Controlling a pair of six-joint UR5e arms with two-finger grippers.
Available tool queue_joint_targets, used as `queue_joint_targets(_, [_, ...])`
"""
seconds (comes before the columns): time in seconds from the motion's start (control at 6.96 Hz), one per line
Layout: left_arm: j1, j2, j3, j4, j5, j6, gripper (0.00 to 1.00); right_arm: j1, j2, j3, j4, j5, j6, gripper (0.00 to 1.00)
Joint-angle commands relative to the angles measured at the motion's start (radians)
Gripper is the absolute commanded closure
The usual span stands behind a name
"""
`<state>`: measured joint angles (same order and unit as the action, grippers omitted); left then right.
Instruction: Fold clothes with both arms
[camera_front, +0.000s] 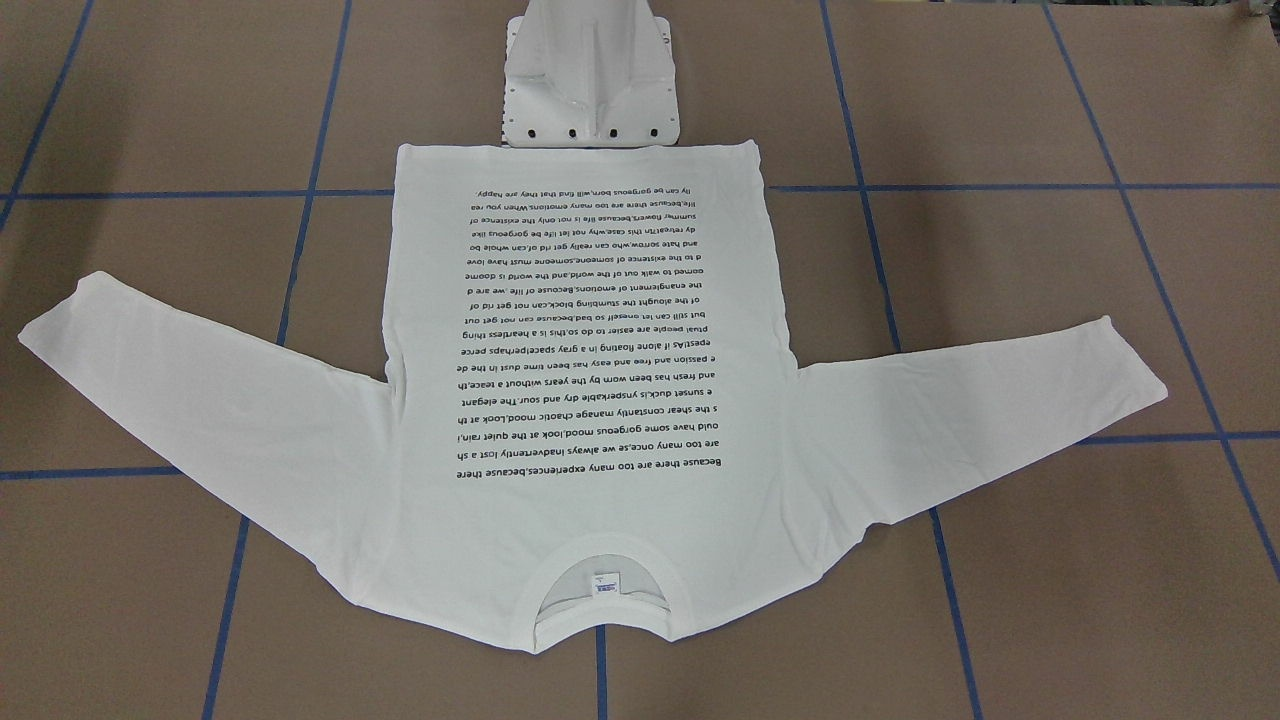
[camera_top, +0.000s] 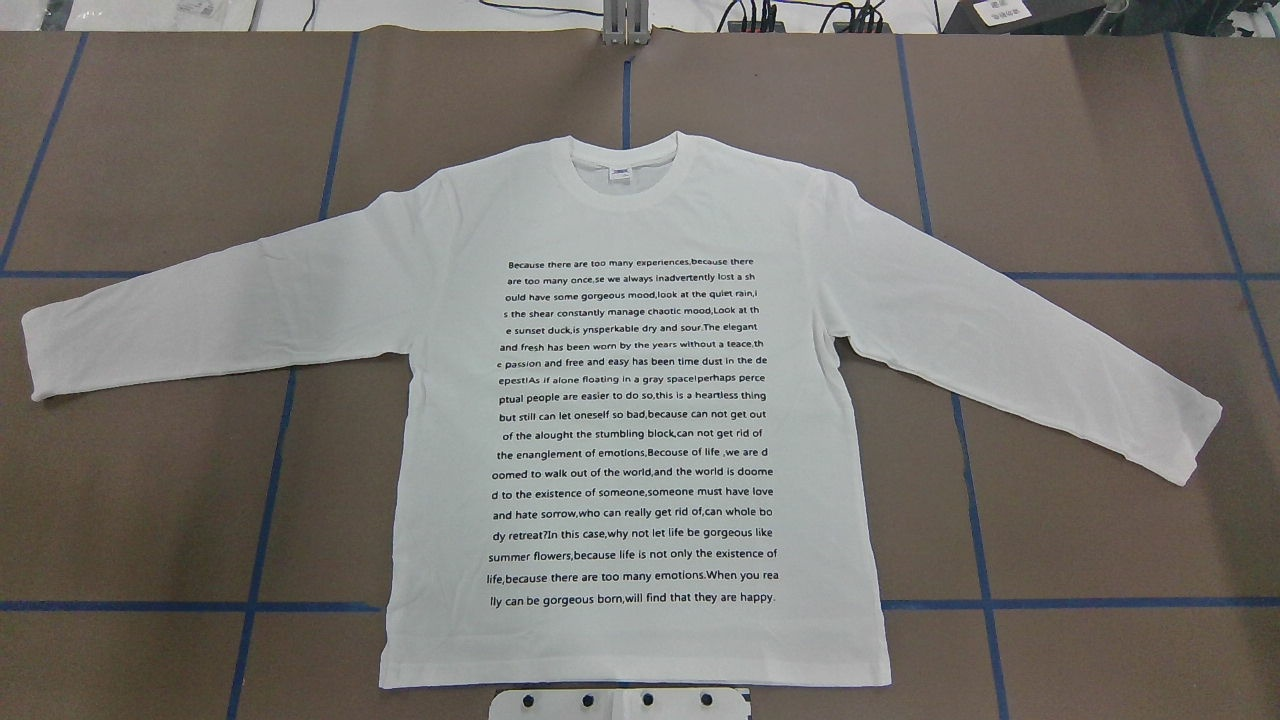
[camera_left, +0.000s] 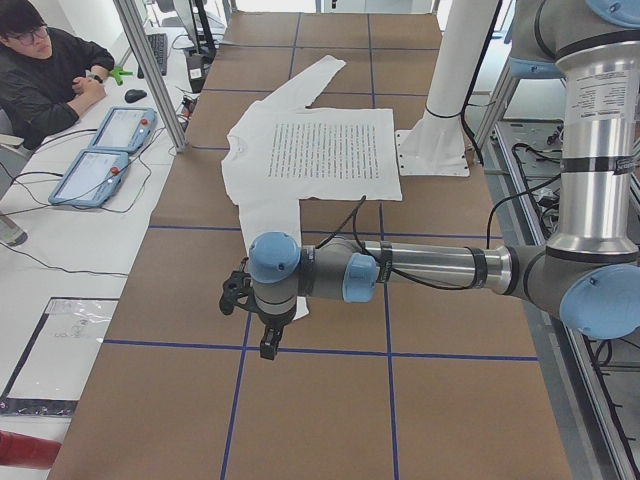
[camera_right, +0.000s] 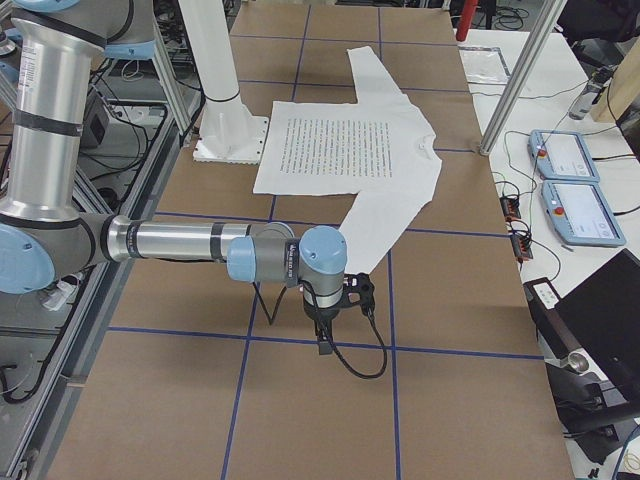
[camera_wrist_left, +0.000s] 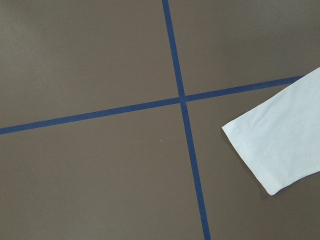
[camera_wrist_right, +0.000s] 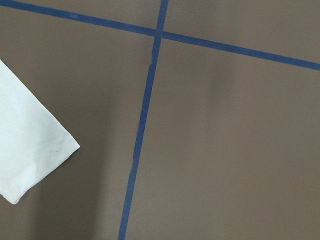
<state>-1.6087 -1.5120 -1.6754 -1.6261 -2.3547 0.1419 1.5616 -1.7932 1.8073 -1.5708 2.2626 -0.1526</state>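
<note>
Across the middle of the counter (camera_top: 150, 150) lies the white long-sleeved T-shirt (camera_top: 440, 400), spread flat and print side up. Its hem lies at the robot-side edge by the white pedestal (camera_front: 590, 90), its neck (camera_top: 625, 192) toward the far edge, and one sleeve reaches toward each end. I judge the folding not begun: no layer lies over another, so every fold is left to do.

The left end effector (camera_left: 262, 320) hangs near the left cuff (camera_wrist_left: 280, 145) and the right end effector (camera_right: 335, 305) near the right cuff (camera_wrist_right: 30, 150). Whether either is released or clenched I cannot tell.

The cloth looks like a thin, limp, matt knit, with a ribbed neckband, a small label (camera_top: 621, 172) and black printed text (camera_top: 635, 430). The counter is dull brown board crossed by blue tape lines (camera_top: 290, 440).
</note>
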Motion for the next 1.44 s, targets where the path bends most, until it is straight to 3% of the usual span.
queue_joint_targets(0.0, [0.000, 0.003, -0.004, -0.058, 0.000, 0.001, 0.00, 0.000, 0.002, 0.019, 0.000, 0.000, -0.001, 0.00])
queue_joint_targets(0.29, [0.010, -0.003, -0.006, -0.151, 0.043, -0.002, 0.00, 0.000, 0.005, 0.104, 0.002, -0.003, 0.001, 0.00])
queue_joint_targets(0.43, [0.022, -0.019, -0.023, -0.205, 0.174, -0.001, 0.00, -0.002, 0.005, 0.159, 0.002, 0.000, 0.004, 0.00])
queue_joint_targets(0.57, [0.023, -0.010, -0.026, -0.330, 0.189, 0.001, 0.00, -0.005, 0.015, 0.179, 0.046, -0.002, 0.007, 0.00])
queue_joint_targets(0.86, [0.024, -0.040, 0.005, -0.637, 0.187, -0.031, 0.00, -0.002, 0.020, 0.132, 0.173, 0.002, 0.033, 0.00])
queue_joint_targets(1.15, [0.024, -0.045, 0.006, -0.656, 0.178, -0.114, 0.00, -0.003, 0.028, 0.116, 0.224, 0.034, 0.062, 0.00])
queue_joint_targets(1.29, [0.024, -0.045, 0.006, -0.656, 0.178, -0.116, 0.00, -0.055, 0.053, 0.110, 0.292, 0.034, 0.299, 0.00])
